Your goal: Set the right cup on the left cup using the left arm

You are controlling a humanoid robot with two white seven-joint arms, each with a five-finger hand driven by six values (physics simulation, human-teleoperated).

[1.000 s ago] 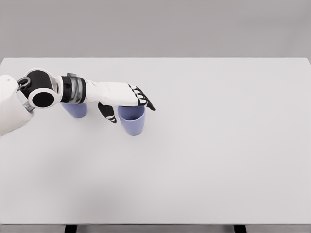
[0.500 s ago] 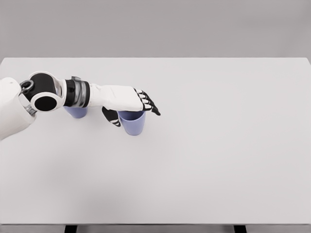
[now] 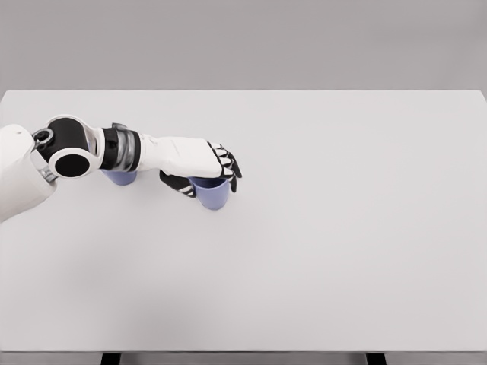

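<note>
Two lavender cups stand on the white table (image 3: 319,228). My left hand (image 3: 211,182) reaches in from the left and sits over the top of the right cup (image 3: 214,198). The thumb (image 3: 181,185) presses the cup's left side, while the fingers (image 3: 229,165) curl down over its far right rim, so the hand is shut on it. Only the cup's lower body shows below the palm. The left cup (image 3: 119,177) stands behind my forearm (image 3: 163,153), with just its lower part visible. The right arm is out of view.
The table's far edge (image 3: 243,91) meets a plain grey wall. The near edge (image 3: 243,351) runs along the bottom of the view.
The left hand has dropped lower onto the right cup. Its fingers, stretched out before, have curled down around the rim, and the thumb has closed in on the cup's left side.
</note>
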